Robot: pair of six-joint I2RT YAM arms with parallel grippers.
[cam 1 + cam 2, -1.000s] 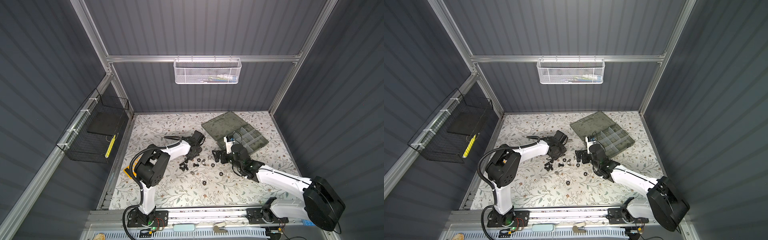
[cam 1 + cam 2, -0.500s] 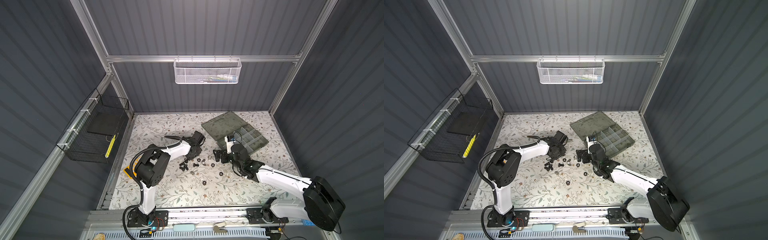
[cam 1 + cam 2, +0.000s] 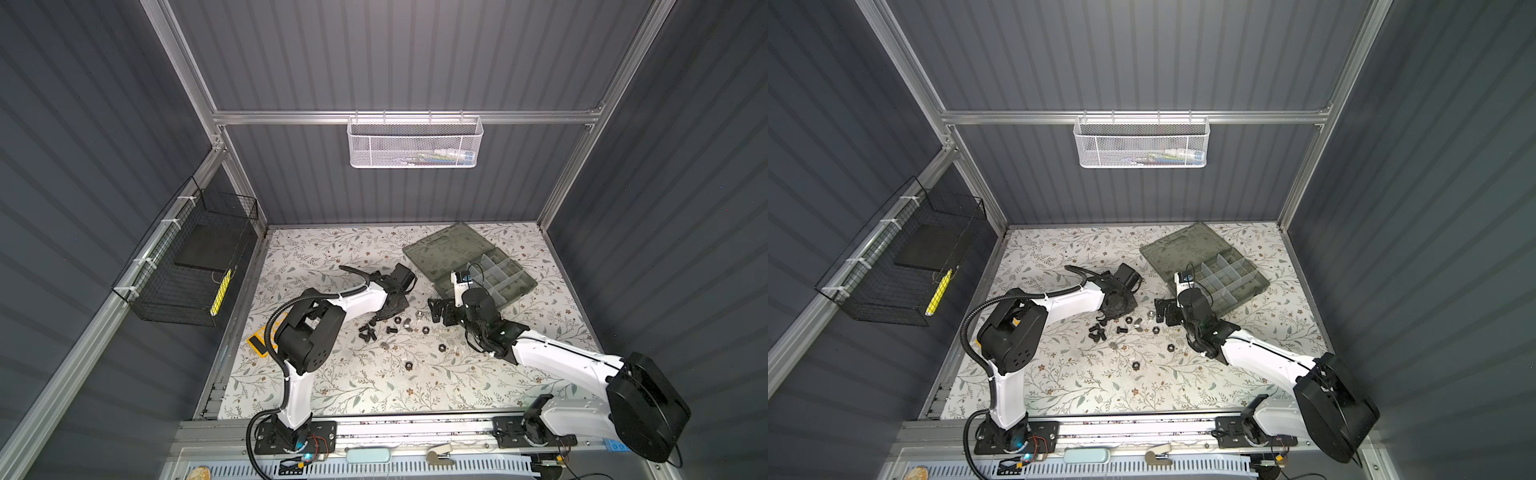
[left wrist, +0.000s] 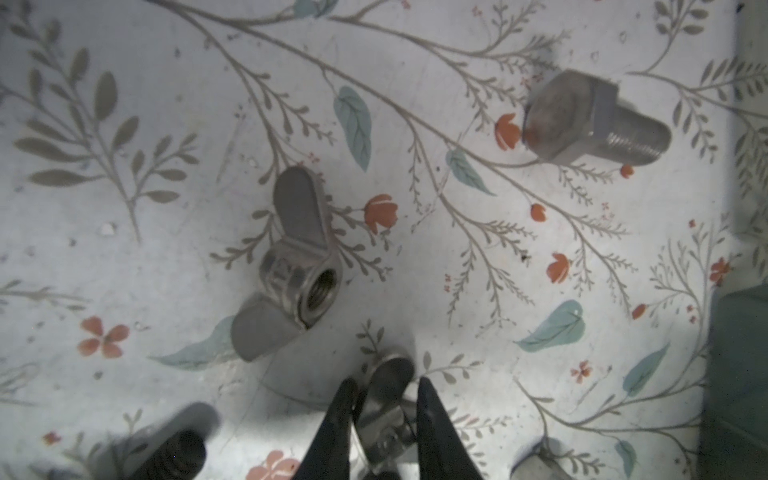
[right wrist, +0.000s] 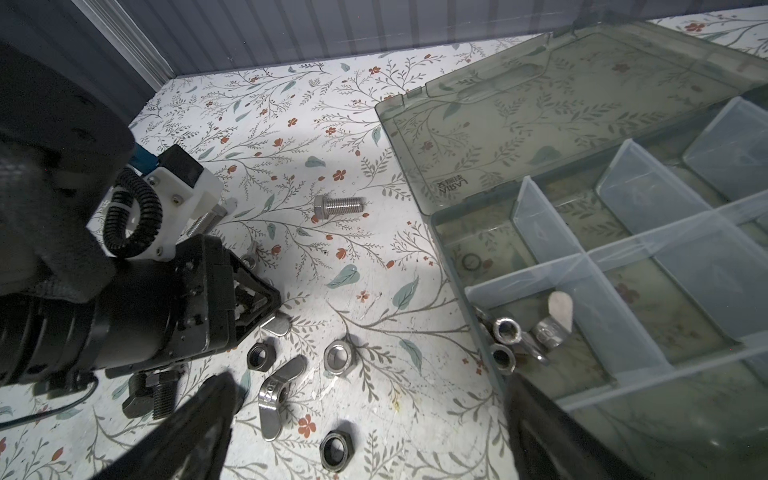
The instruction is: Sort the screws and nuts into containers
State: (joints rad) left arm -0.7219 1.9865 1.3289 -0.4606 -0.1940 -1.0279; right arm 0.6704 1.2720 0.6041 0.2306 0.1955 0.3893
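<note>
**Left jaws on a wing nut, right jaws wide**

On my left wrist feed the left gripper [image 4: 387, 386] is down at the table [image 4: 166, 291]. Its black fingers [image 4: 340, 419] are narrowed onto a silver wing nut [image 4: 388, 409]. The pads look pressed against its sides, though the feed's edge cuts the grip short and I can't swear both touch. A second wing nut [image 4: 291, 266] lies just beside it, and a silver bolt [image 4: 594, 120] lies on its side farther off, near the case.

The right gripper [image 5: 370, 380] hangs spread wide with nothing between its fingers, right at the case [image 5: 548, 232]. Below it I see a silver nut [image 5: 340, 357], a black nut [image 5: 261, 355] and a black bolt [image 5: 151, 395], all flat on the table.

In both top views the case [image 3: 444, 249] [image 3: 1179, 249] sits open at the back right — lid laid flat. The compartment nearest the right gripper holds a few sorted nuts [image 5: 507, 331]. The loose screws and nuts [image 3: 391, 330] are scattered between the two arms.
</note>
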